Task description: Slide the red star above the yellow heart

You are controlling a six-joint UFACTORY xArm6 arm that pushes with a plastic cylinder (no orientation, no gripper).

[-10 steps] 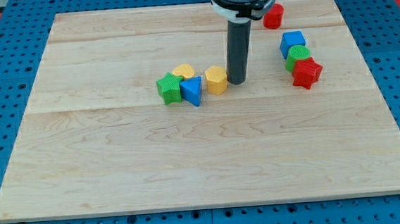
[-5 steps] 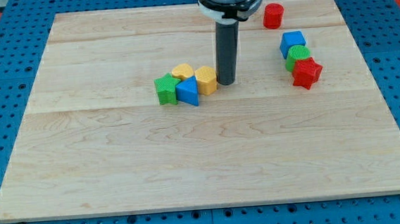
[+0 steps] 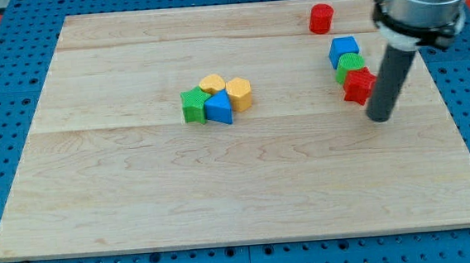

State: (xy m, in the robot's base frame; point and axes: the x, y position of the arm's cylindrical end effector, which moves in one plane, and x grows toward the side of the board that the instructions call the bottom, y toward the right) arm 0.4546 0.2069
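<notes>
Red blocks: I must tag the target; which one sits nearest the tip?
The red star, touching my tip's rod below the green block; the red cylinder sits near the top edge.

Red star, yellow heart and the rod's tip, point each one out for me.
red star (image 3: 356,86): camera view, its visible left part.
yellow heart (image 3: 211,84): camera view, top face.
my tip (image 3: 378,116): camera view, rod's very end.
</notes>
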